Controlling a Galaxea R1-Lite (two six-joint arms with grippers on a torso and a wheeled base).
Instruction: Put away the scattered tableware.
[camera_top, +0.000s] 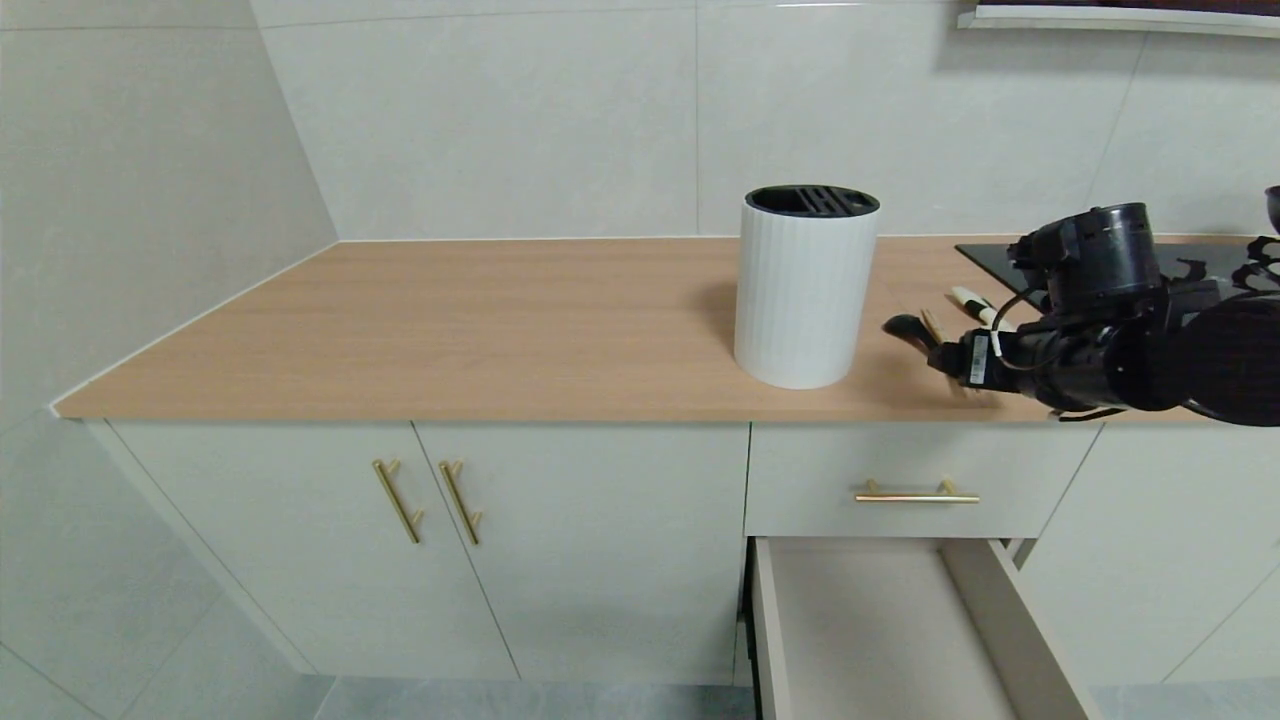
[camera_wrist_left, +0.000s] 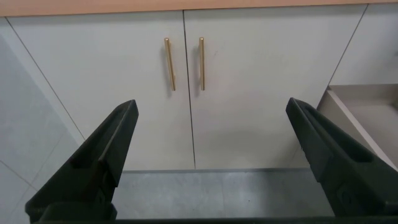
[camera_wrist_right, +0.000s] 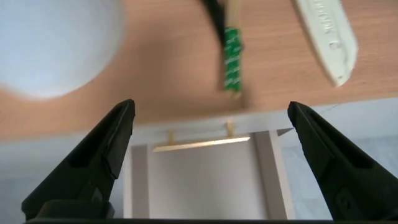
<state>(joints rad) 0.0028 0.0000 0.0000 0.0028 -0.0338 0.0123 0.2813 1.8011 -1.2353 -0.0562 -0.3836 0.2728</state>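
1. On the wooden counter (camera_top: 500, 330), toward its right end, a tall white ribbed holder (camera_top: 805, 300) stands upright. Its black slotted top has nothing sticking out of it.
2. Just beside the holder, on the side toward the black cooktop (camera_top: 1000, 255), the loose tableware lies flat on the wood. It includes a pair of chopsticks (camera_wrist_right: 231, 62) with a green patterned band, a white-handled utensil (camera_top: 972, 303) a little farther off, and a dark piece (camera_top: 905, 325) whose kind I cannot make out.
3. None of these pieces is lifted, and none is in the holder.
4. Below that end of the counter, under a shut drawer with a gold handle, a lower drawer (camera_top: 870, 640) is pulled out. What shows of its inside is bare.
5. Above the counter's front edge, the right gripper (camera_wrist_right: 209, 107) hovers near the chopsticks with its jaws spread wide and nothing between them.
6. Low down, the left gripper (camera_wrist_left: 211, 104) faces the cabinet doors (camera_wrist_left: 249, 93), well apart from the tableware. Its jaws are also spread wide and hold nothing.
7. My judgement is that the tidying has hardly begun. The first pick-up is not yet made, and every visible piece remains to be carried to the holder or the pulled-out drawer. I cannot tell which of the two is meant.
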